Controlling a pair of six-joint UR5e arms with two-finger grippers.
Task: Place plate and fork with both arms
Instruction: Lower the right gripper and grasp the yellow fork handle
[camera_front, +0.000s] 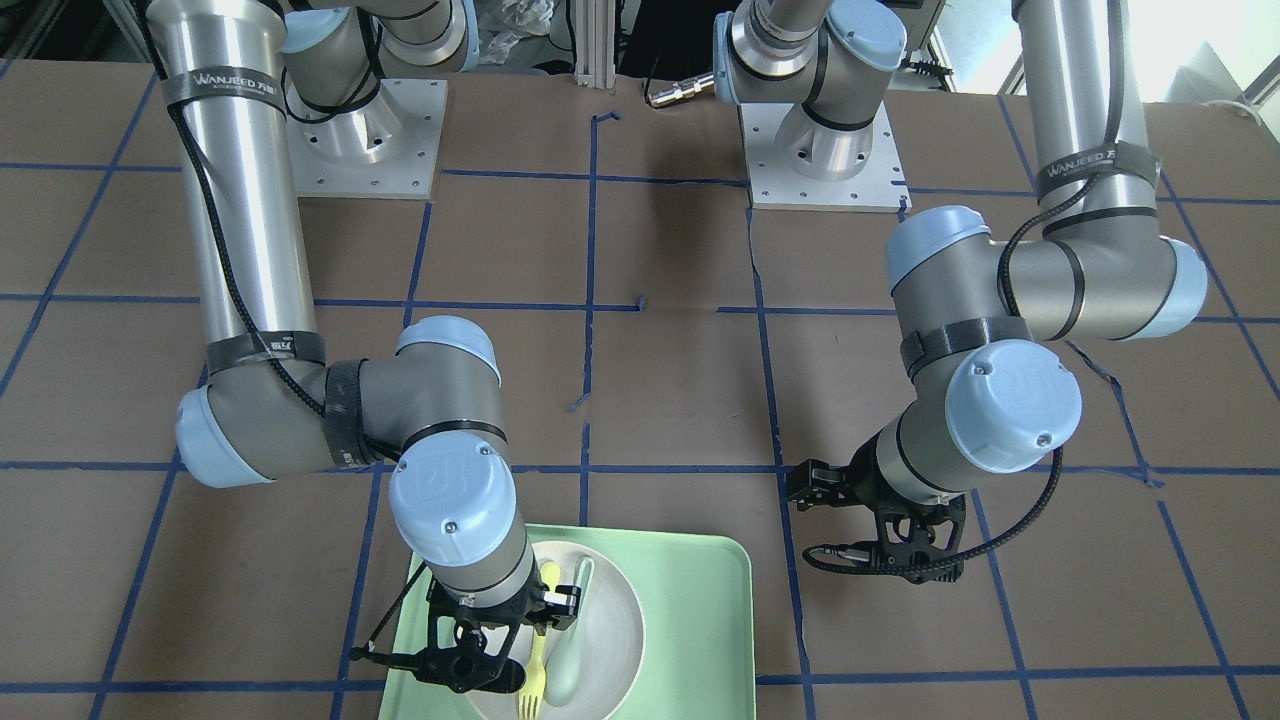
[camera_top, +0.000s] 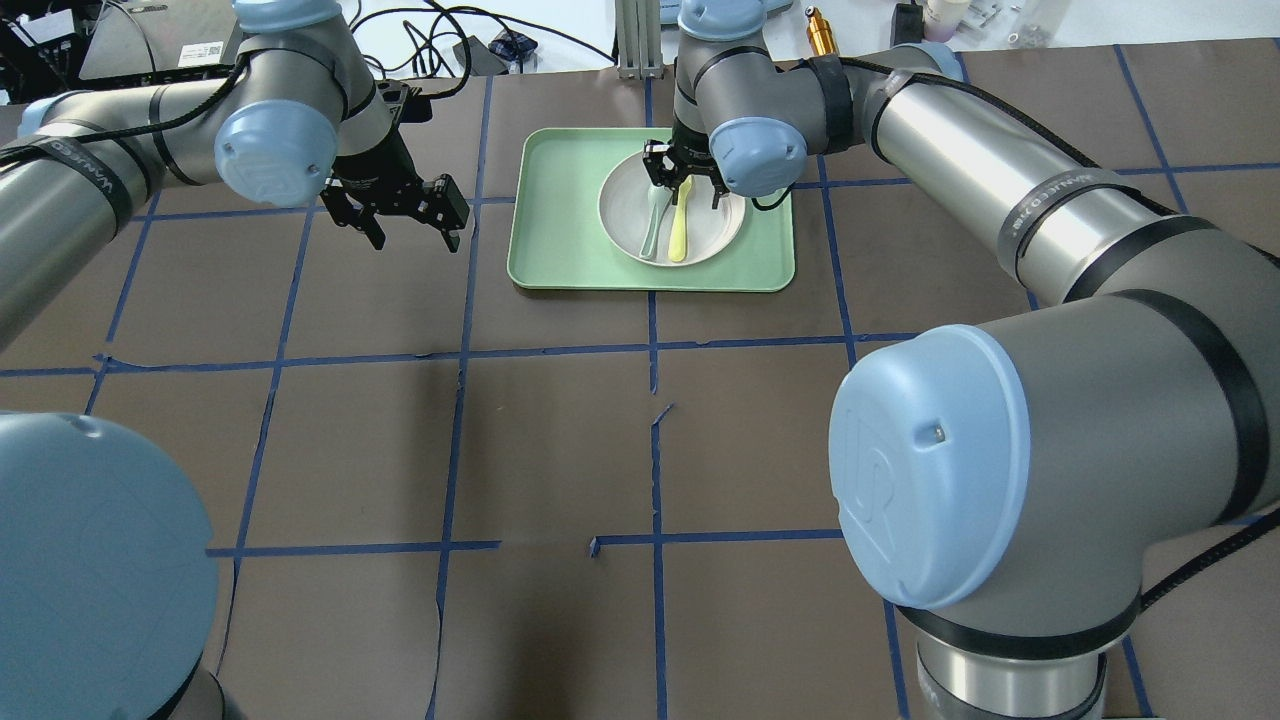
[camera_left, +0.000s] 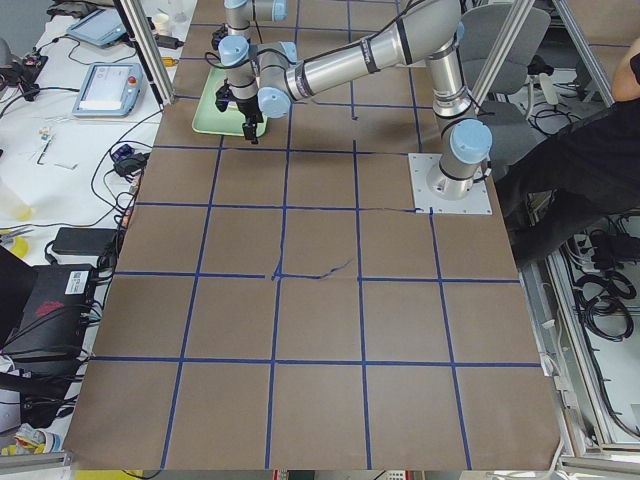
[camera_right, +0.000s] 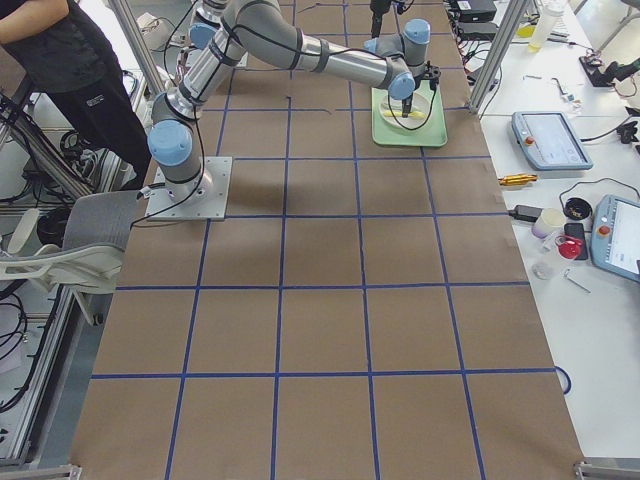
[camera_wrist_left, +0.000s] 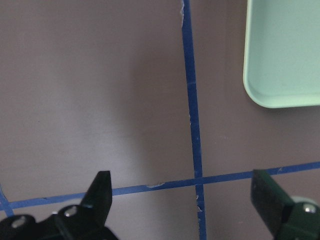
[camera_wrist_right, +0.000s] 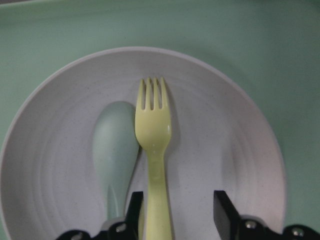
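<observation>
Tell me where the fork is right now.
Overhead view: the fork lies in the plate on the green tray, just right of the spoon, its handle between the right gripper's open fingers.

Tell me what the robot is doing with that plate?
The right gripper is down over the plate, which sits in a green tray. Its open jaws straddle the yellow fork, lying next to a spoon, but haven't closed. The left gripper hangs open over the table beside the tray, holding nothing.
</observation>
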